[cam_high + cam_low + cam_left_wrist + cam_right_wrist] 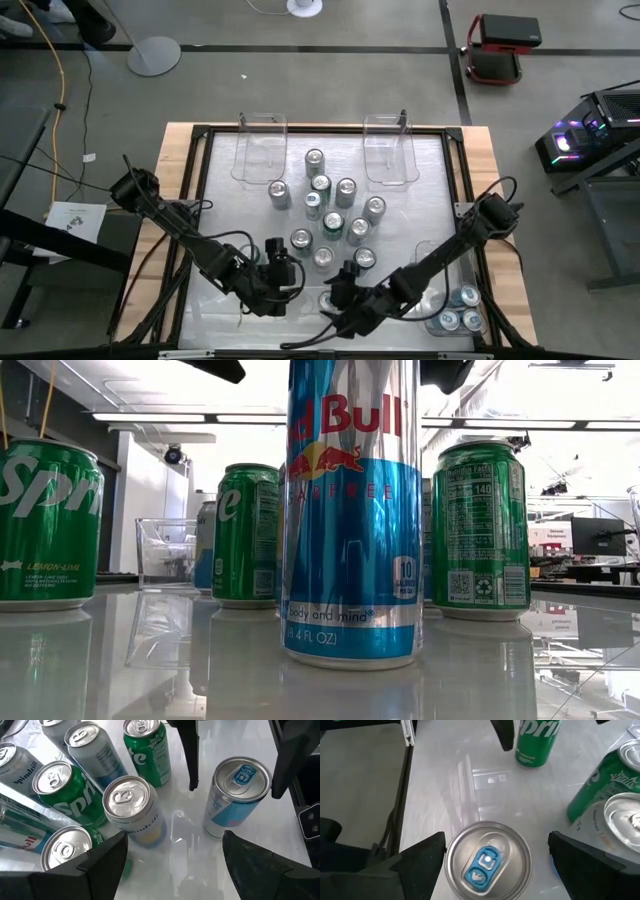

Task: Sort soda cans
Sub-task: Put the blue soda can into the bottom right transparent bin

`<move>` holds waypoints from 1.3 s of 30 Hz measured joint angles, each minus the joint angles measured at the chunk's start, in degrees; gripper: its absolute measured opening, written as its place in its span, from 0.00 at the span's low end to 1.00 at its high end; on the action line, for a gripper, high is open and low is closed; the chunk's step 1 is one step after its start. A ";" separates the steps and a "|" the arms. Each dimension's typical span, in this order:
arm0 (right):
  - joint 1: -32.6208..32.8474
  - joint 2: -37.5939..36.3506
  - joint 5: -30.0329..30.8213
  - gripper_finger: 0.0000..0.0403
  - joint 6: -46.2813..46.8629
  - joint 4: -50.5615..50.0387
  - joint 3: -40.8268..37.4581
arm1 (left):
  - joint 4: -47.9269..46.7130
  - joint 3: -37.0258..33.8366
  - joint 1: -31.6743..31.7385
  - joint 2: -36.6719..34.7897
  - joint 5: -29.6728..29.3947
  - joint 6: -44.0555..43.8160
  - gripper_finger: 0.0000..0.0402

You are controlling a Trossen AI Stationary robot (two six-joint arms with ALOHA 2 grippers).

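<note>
low centre of the high view, the right gripper point(490, 857) hangs wide open, empty, over a slim light-blue aluminium can with a blue tab point(487, 860); likely smooth, easily dented, so grip mid-wall. left gripper point(172, 852) gapes empty too.

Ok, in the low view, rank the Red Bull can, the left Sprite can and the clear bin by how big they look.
1. Red Bull can, though it is nearest the camera.
2. Left Sprite can.
3. Clear bin, farthest back.
</note>
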 joint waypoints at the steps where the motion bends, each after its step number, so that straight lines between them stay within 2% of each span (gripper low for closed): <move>1: 0.00 0.00 0.00 0.85 0.00 -0.03 0.00 | 0.00 0.00 0.00 0.00 0.00 -0.02 0.75; 7: 0.00 1.44 -2.53 0.82 0.16 -0.17 -0.01 | 0.15 0.03 0.00 0.00 -0.91 -0.06 0.75; 14: 0.00 3.08 -2.38 0.73 1.53 0.19 -0.04 | 0.30 0.04 0.00 0.00 -0.98 -0.02 0.75; 24: -0.02 2.08 -1.36 0.54 2.85 2.49 -0.07 | 0.37 0.04 0.00 0.00 -1.01 -0.42 0.75; 28: 1.09 -1.75 0.58 0.54 0.99 -1.04 -0.09 | 0.38 0.04 0.00 0.00 -1.01 -0.52 0.75; 33: 4.97 -10.47 0.61 0.54 -0.81 -9.05 -0.09 | 0.37 0.04 -0.22 0.00 -1.07 -0.98 0.75; 39: 11.10 -20.93 2.03 0.54 4.30 -22.72 -0.09 | 0.37 0.04 -0.22 0.00 -1.11 -0.54 0.75</move>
